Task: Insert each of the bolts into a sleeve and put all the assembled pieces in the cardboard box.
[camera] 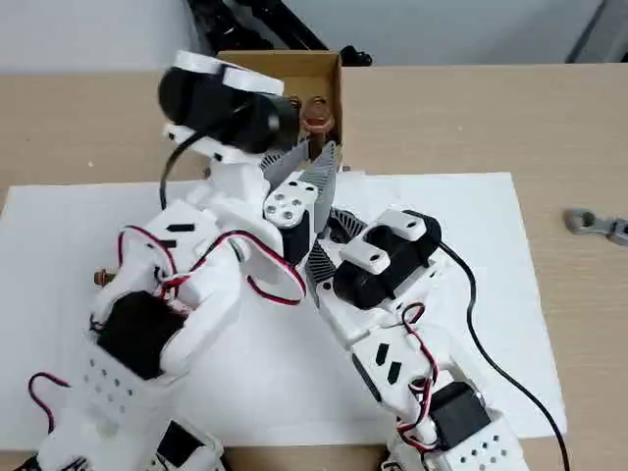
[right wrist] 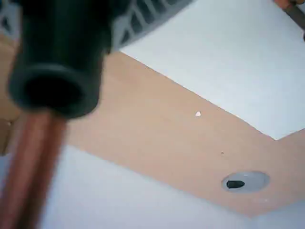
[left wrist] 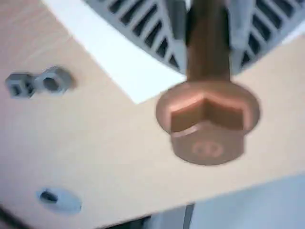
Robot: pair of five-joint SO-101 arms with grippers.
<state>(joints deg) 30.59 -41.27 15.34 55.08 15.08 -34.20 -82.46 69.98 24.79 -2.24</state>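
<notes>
Right now the copper bolt (left wrist: 208, 121) hangs in the air by the corner of the cardboard box (camera: 285, 69) nearest the arms, head outward, its shank pinched in the left claw (left wrist: 207, 38); we read that claw as narrow and holding the bolt. Close by, the right claw (right wrist: 62, 19) looks closed around a black sleeve (right wrist: 57, 67), lifted off the worktop (camera: 461, 118); a copper shaft (right wrist: 28, 171) runs beside the sleeve's mouth, and we cannot tell whether it sits inside. We judge 2 risks: the bolt, gripped on the length the sleeve must cover, could slip and fall into the box unsleeved; the 2 arms, crowded over the white sheet (camera: 451, 226), could knock each other off line.
</notes>
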